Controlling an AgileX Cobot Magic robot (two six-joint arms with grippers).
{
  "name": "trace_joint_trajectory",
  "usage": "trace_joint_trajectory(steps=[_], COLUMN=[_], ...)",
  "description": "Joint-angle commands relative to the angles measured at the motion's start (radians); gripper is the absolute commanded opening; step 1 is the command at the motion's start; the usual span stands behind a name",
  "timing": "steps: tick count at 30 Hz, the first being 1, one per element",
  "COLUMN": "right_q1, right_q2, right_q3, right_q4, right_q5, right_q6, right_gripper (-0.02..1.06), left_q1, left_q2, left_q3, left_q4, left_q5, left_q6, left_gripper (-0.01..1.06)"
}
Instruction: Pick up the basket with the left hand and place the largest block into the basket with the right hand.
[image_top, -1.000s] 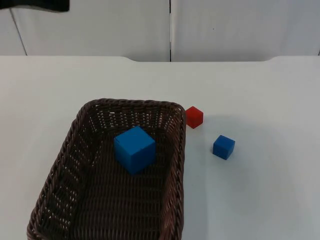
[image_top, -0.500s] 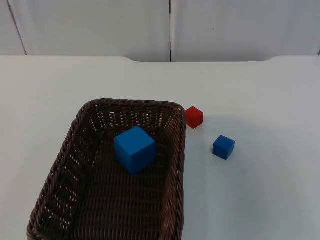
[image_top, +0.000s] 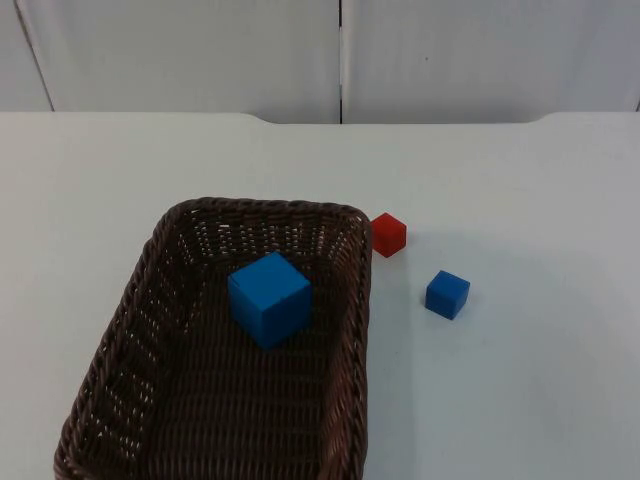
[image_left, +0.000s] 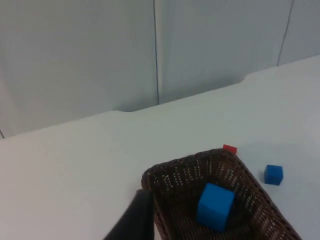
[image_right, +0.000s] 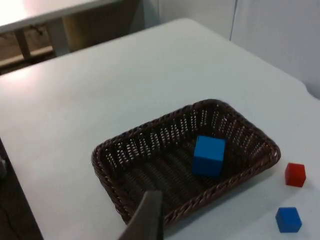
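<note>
A white table (image_top: 520, 400) meets a grey partition wall (image_top: 200, 50). The woven brown wicker basket (image_top: 150, 330) holds the large blue cube (image_top: 268, 298). Gripper states: cannot tell.

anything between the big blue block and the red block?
Yes: the basket's right wall. In the top view the big blue block sits inside the basket; the red block lies on the table just outside that wall.

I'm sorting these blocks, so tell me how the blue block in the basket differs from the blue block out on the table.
The blue block in the basket is clearly larger than the blue block on the table. The first sits on the wicker basket floor; the second rests on the white table, near the red block. Both are blue cubes.
</note>
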Motion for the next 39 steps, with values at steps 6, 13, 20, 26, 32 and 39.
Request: trace_joint_trajectory(steps=[6,13,20,26,32,39], right_q1=[0.006,0.006,0.006,0.006,0.006,0.006], right_q2=[-0.184,-0.352,-0.486,-0.505,-0.505,-0.505], right_q3=[0.047,0.047,0.086,0.113,0.118,0.137], right_q4=[0.003,-0.005,-0.024,-0.024,-0.027,-0.052], right_q5=[0.115,0.255,0.33,0.378,0.435,0.464], right_q6=[0.015,0.022,0.058,0.11,0.11,0.124], right_gripper=[0.85,0.85,0.85,0.85,0.85,0.85], left_q1=[-0.005,-0.005,-0.005,-0.005,-0.005,-0.005], left_q2=[-0.123,-0.211,-0.288,-0.312,-0.312,-0.312], left_q3=[-0.002,-0.002,0.081,0.157,0.157,0.157], left_q4=[0.012,0.014,0.015,0.026,0.047,0.119], left_q5=[0.051,0.126,0.14,0.139,0.151,0.208], left_q6=[-0.04,-0.049,-0.084,-0.121,-0.146,-0.146], left_gripper=[1.05,1.05,1.05,1.05,1.05,1.05])
